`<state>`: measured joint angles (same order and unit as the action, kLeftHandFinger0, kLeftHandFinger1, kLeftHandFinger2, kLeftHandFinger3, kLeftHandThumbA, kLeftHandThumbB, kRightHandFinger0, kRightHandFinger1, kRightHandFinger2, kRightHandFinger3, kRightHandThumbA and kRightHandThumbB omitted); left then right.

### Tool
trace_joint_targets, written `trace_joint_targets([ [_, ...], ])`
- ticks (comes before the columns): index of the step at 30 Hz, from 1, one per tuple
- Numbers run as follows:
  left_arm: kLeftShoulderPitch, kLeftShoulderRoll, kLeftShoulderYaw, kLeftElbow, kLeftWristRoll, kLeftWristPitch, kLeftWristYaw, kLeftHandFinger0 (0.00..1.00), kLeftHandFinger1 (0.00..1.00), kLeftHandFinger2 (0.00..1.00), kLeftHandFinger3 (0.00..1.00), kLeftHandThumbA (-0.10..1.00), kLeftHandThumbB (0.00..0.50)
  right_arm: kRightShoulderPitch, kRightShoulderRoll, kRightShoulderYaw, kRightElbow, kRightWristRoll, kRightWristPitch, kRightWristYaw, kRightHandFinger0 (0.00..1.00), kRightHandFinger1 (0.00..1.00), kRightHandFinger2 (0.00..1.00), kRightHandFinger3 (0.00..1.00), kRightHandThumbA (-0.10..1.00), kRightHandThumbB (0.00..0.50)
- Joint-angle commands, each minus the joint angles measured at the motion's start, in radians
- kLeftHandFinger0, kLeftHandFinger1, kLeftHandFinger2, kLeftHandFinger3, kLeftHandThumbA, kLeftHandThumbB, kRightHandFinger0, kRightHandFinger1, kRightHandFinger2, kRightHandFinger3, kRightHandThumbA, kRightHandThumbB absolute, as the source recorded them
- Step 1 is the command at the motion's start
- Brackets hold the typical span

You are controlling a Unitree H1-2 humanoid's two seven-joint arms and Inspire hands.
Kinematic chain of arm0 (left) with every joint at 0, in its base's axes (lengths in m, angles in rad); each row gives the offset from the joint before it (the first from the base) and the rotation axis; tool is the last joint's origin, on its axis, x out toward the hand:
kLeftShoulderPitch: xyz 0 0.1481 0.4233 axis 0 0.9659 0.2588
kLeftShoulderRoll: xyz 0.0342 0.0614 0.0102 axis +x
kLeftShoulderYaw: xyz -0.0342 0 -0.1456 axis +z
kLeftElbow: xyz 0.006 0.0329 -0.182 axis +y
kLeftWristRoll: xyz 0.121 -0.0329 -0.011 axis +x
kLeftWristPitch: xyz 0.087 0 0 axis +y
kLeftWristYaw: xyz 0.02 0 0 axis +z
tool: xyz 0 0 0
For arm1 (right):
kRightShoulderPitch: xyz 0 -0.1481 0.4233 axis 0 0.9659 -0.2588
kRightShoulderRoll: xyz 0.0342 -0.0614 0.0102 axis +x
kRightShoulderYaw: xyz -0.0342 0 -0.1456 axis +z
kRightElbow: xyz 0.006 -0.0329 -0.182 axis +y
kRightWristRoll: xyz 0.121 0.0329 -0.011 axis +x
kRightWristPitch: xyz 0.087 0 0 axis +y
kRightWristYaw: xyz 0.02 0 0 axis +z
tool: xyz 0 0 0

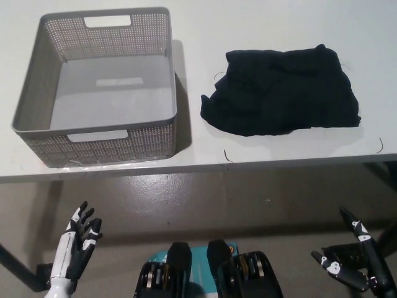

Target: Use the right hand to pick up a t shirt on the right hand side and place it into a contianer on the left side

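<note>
A black t-shirt (282,90) lies crumpled on the right half of the white table (260,25). A grey perforated basket (38,93) stands on the table's left half with nothing inside it. My black right hand (347,257) hangs open at the lower right, below the table's front edge and well short of the shirt. My white left hand (77,242) rests open at the lower left, also below the table edge, under the basket.
The table's front edge (198,169) runs across the picture's middle, with grey-brown floor (205,205) below it. A strip of bare tabletop separates the basket from the shirt. Loose dark threads (227,155) lie near the front edge.
</note>
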<state>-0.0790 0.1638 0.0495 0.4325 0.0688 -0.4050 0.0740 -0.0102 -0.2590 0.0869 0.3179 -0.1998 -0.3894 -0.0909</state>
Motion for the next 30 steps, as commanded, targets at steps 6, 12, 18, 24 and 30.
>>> trace_joint_targets([
  [6, -0.016, 0.029, -0.006, -0.021, 0.003, -0.065, 0.026, 0.75, 0.87, 0.96, 1.0, 0.77, 0.352, -0.041, 0.022, -0.068, -0.277, -0.452, 0.029, -0.29, 1.0, 1.0, 1.0, 1.0, 0.75, 0.436],
  [12, -0.022, 0.027, 0.0, -0.009, 0.002, -0.065, 0.033, 0.73, 0.87, 0.94, 1.0, 0.77, 0.374, -0.16, 0.011, -0.082, -0.332, -0.483, 0.15, -0.233, 1.0, 1.0, 1.0, 1.0, 0.68, 0.48],
  [18, -0.019, 0.026, 0.002, -0.013, -0.004, -0.065, 0.03, 0.73, 0.86, 0.94, 1.0, 0.76, 0.365, -0.315, 0.016, -0.061, -0.315, -0.564, 0.281, -0.18, 1.0, 1.0, 1.0, 1.0, 0.69, 0.5],
  [24, -0.015, 0.029, 0.0, -0.02, -0.007, -0.065, 0.025, 0.72, 0.86, 0.95, 1.0, 0.74, 0.345, -0.456, 0.009, -0.025, -0.228, -0.636, 0.356, -0.171, 1.0, 1.0, 1.0, 1.0, 0.66, 0.5],
  [30, -0.02, 0.032, -0.009, -0.019, 0.008, -0.065, 0.037, 0.73, 0.87, 0.95, 1.0, 0.77, 0.353, -0.575, 0.005, 0.007, -0.111, -0.653, 0.404, -0.17, 1.0, 1.0, 1.0, 1.0, 0.62, 0.5],
])
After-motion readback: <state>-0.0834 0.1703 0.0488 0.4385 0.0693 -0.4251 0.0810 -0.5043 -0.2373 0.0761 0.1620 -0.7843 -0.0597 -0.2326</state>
